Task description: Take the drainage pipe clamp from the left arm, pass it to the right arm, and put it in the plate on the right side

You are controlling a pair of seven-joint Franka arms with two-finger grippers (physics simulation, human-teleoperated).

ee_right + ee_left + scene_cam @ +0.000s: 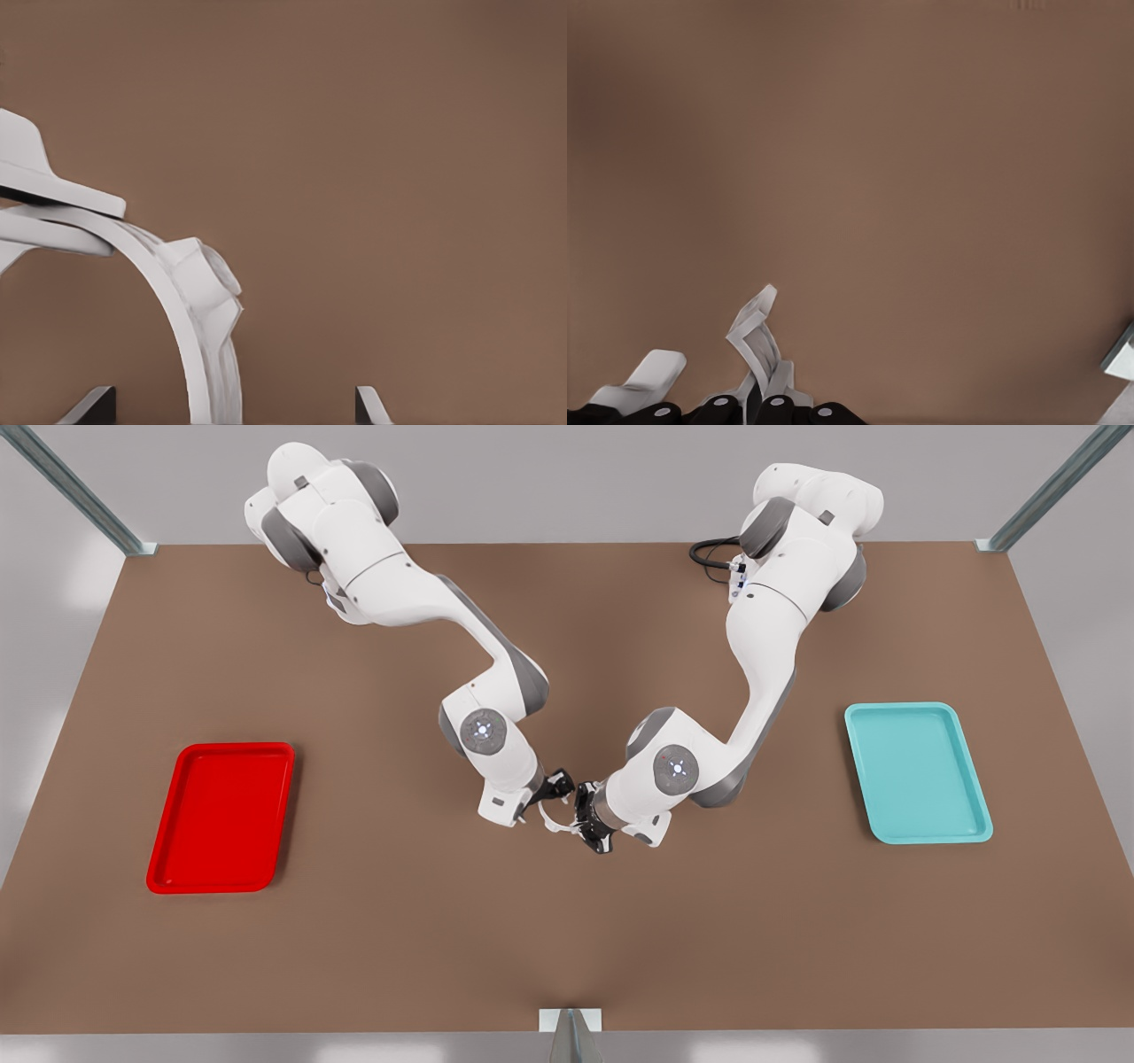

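The drainage pipe clamp (555,820), a thin white ring, hangs above the table's middle between the two grippers. My left gripper (580,825), on the arm at the front view's left, is shut on it; the left wrist view has the clamp (757,332) rising from that gripper's (749,407) closed fingers. My right gripper (551,790) comes in from the front view's right. It stands open (229,405), with the clamp's arc (199,292) passing between its spread fingertips (93,403). The red tray (221,817) lies flat at the front view's left.
A teal tray (917,771) lies at the front view's right. Brown table (567,939) spreads wide around both trays. Metal frame posts stand at the back corners, and a bracket (571,1020) sits at the front edge's middle.
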